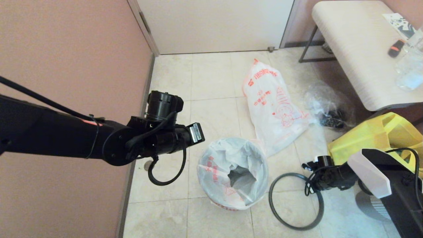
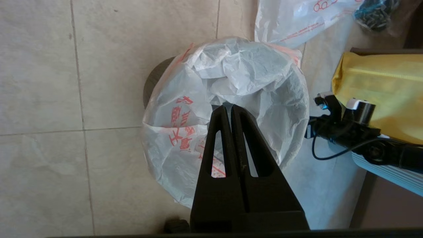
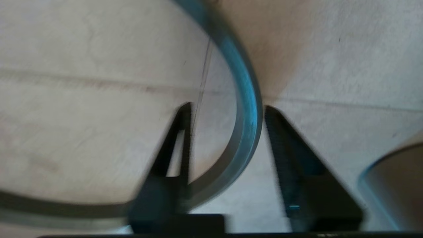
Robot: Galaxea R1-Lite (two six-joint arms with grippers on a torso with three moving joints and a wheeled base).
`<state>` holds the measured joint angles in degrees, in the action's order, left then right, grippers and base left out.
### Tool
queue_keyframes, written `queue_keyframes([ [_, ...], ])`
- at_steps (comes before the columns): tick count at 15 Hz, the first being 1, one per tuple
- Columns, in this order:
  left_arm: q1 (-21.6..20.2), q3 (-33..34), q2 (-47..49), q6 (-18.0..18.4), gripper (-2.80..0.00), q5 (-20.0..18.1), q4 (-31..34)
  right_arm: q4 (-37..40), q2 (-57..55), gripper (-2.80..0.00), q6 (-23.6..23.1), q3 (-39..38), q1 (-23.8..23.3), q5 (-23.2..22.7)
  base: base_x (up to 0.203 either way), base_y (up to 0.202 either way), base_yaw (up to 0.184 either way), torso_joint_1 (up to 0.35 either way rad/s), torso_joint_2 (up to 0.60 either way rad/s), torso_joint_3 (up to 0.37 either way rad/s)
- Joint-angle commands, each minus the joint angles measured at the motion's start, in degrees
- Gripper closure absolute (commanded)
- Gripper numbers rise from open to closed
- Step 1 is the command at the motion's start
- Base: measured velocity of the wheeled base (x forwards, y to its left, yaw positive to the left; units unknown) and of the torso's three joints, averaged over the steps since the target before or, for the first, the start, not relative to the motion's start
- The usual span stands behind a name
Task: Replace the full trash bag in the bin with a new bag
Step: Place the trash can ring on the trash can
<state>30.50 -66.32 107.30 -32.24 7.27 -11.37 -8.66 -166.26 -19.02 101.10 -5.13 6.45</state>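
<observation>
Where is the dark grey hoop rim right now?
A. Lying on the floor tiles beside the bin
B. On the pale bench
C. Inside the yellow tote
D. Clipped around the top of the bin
A: the dark grey hoop rim lies flat on the floor tiles beside the bag-lined round black plastic bin, with the right gripper straddling it.

White new bag, orange-red print; yellow tote; dark grey hoop.

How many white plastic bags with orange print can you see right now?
2. One lines the bin, its mouth folded over the rim. The other bag lies on the floor tiles behind the bin, beside a clear bag. More could be hidden behind the arms.
</observation>
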Motion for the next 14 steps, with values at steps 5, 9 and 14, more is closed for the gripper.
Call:
queue_keyframes([
  [5, 0.2, 0.0, 0.6, -0.2, 0.0, 0.5, -0.1, 2.1, -4.7, 0.0, -0.6, 5.8, -1.8, 0.1, 0.0, 0.0, 0.0, 0.0, 0.0, 0.0],
  [9, 0.6, 0.0, 0.5, -0.2, 0.0, 0.7, -0.4, 10.8, -6.2, 0.0, -0.4, 10.4, -2.0, 0.2, 0.0, 0.0, 0.0, 0.0, 0.0, 0.0],
  [14, 0.5, 0.1, -1.6, -0.4, 0.0, 0.6, -0.3, 11.2, -1.5, 0.0, 1.9, 4.4, -2.2, 0.4, 0.0, 0.0, 0.0, 0.0, 0.0, 0.0],
])
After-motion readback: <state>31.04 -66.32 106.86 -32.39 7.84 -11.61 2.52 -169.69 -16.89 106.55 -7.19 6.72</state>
